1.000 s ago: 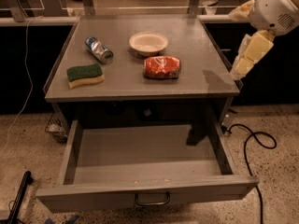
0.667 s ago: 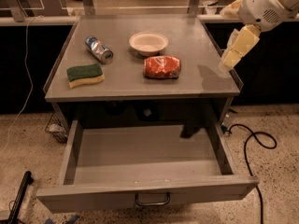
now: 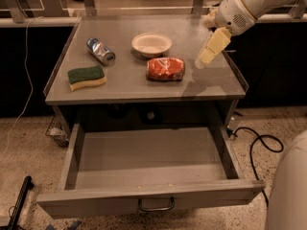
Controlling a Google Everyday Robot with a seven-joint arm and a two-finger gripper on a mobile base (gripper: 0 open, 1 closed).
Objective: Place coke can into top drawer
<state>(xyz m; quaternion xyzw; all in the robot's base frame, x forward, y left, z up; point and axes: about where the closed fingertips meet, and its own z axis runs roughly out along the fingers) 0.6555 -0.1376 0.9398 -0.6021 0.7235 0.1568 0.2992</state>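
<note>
The coke can (image 3: 165, 69) is located on the table (image 3: 120, 91), lying on its side just in front of the white bowl (image 3: 151, 43). Its long axis runs left to right across the view. The gripper (image 3: 210, 51) is positioned above the right part of the table, near the can and to its right, angled down toward it. Nothing is held; it is fully open. A leftward, downward approach is judged necessary, with closure across the can's short axis. The top drawer (image 3: 148, 159) stands pulled out below.
</note>
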